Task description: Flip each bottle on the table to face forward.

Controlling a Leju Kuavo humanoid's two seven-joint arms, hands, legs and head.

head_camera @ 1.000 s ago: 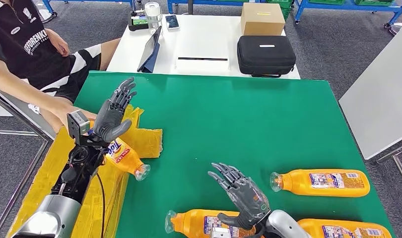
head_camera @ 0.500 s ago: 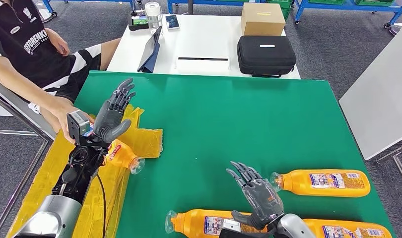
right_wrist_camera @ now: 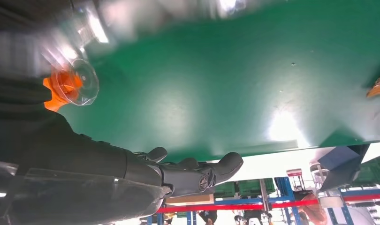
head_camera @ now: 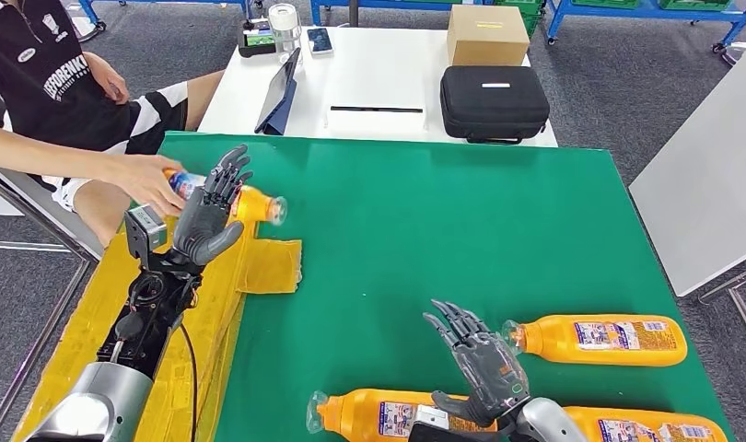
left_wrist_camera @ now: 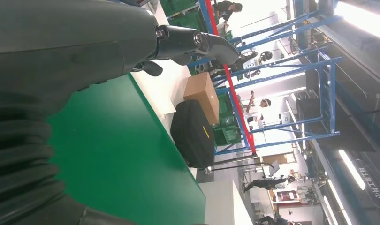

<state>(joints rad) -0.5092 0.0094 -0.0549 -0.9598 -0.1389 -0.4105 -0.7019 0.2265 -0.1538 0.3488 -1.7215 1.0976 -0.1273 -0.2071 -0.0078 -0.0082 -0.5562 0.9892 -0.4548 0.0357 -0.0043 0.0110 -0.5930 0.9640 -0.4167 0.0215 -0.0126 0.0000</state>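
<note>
At the far left a seated person's hand (head_camera: pixel 146 172) holds an orange plastic bottle with a blue label and clear cap (head_camera: pixel 245 203) in the air, above the edge of the green table (head_camera: pixel 425 221) and the crumpled yellow sheet (head_camera: pixel 259 262). The robot's left hand (head_camera: pixel 206 216) stands upright right in front of that bottle, fingers spread and holding nothing. That closeness looks like the main risk: if the left hand closes or swings now, it may knock the bottle from the person's grasp or catch their fingers.

Toward the right, the robot's right hand (head_camera: pixel 480 359) is also spread and empty, poised over the near edge of the table between two lying bottles. The orange bottle nearest the front edge (head_camera: pixel 374 412) lies partly under its wrist, cap pointing left; the orange bottle with a white label lying on the right (head_camera: pixel 595 339) has its clear cap just beside the fingertips. A third orange bottle at the bottom right corner (head_camera: pixel 646 425) lies behind the wrist. A careless reach could roll the right-hand bottle away by its cap, or the forearm could sweep the front bottles off the table.

Compared with a second ago, the leftmost bottle has gone from lying on the yellow sheet to being lifted by the person, and the right hand has shifted rightward, nearer the cap of the right bottle. The left hand has barely moved.
</note>
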